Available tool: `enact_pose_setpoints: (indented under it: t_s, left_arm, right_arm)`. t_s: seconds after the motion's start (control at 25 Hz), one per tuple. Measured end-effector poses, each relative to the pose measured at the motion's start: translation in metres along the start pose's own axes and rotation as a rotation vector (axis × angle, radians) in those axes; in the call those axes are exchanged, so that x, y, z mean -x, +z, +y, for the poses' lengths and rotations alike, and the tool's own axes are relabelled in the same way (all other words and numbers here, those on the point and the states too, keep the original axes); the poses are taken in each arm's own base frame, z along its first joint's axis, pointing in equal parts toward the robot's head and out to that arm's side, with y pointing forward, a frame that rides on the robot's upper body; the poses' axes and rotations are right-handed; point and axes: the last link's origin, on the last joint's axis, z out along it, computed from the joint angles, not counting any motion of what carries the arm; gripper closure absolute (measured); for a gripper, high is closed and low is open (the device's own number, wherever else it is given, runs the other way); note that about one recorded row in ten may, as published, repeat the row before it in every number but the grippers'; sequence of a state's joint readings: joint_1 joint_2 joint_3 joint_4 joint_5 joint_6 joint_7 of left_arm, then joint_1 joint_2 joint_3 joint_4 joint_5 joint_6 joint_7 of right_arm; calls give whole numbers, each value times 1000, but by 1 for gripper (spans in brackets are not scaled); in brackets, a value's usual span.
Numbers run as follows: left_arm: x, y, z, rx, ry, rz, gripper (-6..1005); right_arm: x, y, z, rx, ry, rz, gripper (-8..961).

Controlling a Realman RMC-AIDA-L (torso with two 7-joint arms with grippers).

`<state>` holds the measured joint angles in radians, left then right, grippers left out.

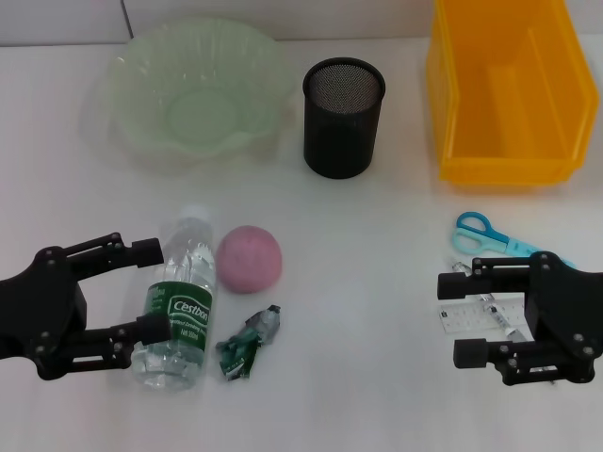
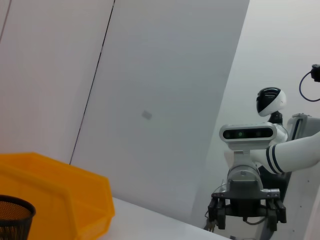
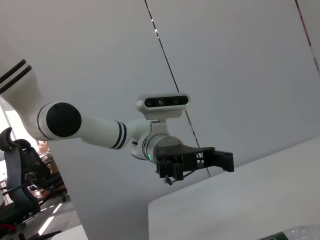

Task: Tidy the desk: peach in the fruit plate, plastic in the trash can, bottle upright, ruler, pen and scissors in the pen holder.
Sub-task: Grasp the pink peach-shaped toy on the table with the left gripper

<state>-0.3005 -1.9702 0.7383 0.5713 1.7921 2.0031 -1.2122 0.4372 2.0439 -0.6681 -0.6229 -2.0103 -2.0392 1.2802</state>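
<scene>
left gripper (image 1: 155, 290) spread wide, both fingers on the left side of the bottle (image 1: 179, 301), near its label but gripping nothing yet; judged to be set up for a side grasp so the bottle can be stood up; bottle lies flat, long axis running toward the fruit plate (image 1: 193, 89), white cap end pointing at the plate, base toward the robot.

peach (image 1: 250, 258) just beside the bottle's neck, on the side toward the pen holder (image 1: 343, 117); crumpled plastic (image 1: 250, 342) just beside the bottle's base, touching or nearly so, cannot tell which; both crowd the opposite side, so a finger may nudge them.

right gripper (image 1: 454, 317) also open, empty, hovering over the ruler (image 1: 468, 316) and pen (image 1: 495, 311); both partly hidden under it; ruler's long axis roughly crosswise to the bottle's; scissors (image 1: 494, 238) between the ruler and the yellow bin (image 1: 504, 89), handles pointing toward the pen holder.

pen holder upright, mouth open, between plate and bin.
</scene>
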Motion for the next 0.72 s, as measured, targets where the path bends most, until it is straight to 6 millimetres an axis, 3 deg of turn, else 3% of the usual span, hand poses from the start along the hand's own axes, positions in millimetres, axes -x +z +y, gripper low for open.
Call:
enact_pose_setpoints:
  t_s: [0.52,0.72]
  left_arm:
    - [-4,4,-1,22,3,-22,159]
    - [-14,8,-5,31,-8,-59,159]
  right_arm:
    - [0,2,0,4,1,-3,257]
    - [-1,2,0,3,4,-1,257]
